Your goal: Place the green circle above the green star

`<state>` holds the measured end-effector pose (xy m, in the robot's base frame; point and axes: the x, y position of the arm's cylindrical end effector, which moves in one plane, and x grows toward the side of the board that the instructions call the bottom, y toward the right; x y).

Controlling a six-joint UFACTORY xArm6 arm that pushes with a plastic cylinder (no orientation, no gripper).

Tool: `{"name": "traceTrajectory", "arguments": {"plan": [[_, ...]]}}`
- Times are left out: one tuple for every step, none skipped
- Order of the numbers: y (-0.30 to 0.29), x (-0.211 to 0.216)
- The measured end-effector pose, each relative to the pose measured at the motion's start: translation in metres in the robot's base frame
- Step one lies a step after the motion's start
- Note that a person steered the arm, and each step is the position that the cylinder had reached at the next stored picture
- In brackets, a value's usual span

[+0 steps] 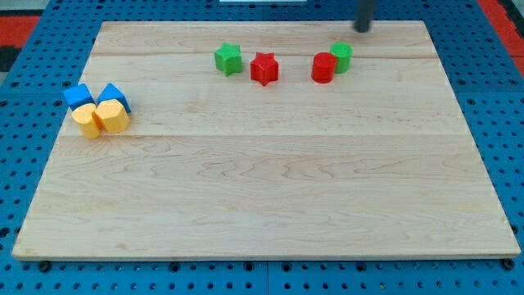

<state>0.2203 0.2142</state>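
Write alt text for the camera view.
My tip hangs at the view's top, just above-right of the green circle, which touches the red cylinder. The green star and red star sit to their left.

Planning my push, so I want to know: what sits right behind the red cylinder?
The green circle sits behind the red cylinder, toward the view's top right, touching it. Its lower left is covered. My tip is just beyond it.

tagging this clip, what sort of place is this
Likely a robot lab bench: a wooden board on blue pegboard, coloured blocks such as the green star, my tip near the green circle.
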Motion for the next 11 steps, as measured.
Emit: {"name": "traceTrajectory", "arguments": {"plan": [[0.038,0.065],[0.020,0.095],[-0.036,0.079],[-0.099,0.054],[-0.152,0.035],[-0.171,0.023],[-0.188,0.014],[-0.244,0.014],[-0.249,0.014],[-0.280,0.014],[-0.325,0.016]]}}
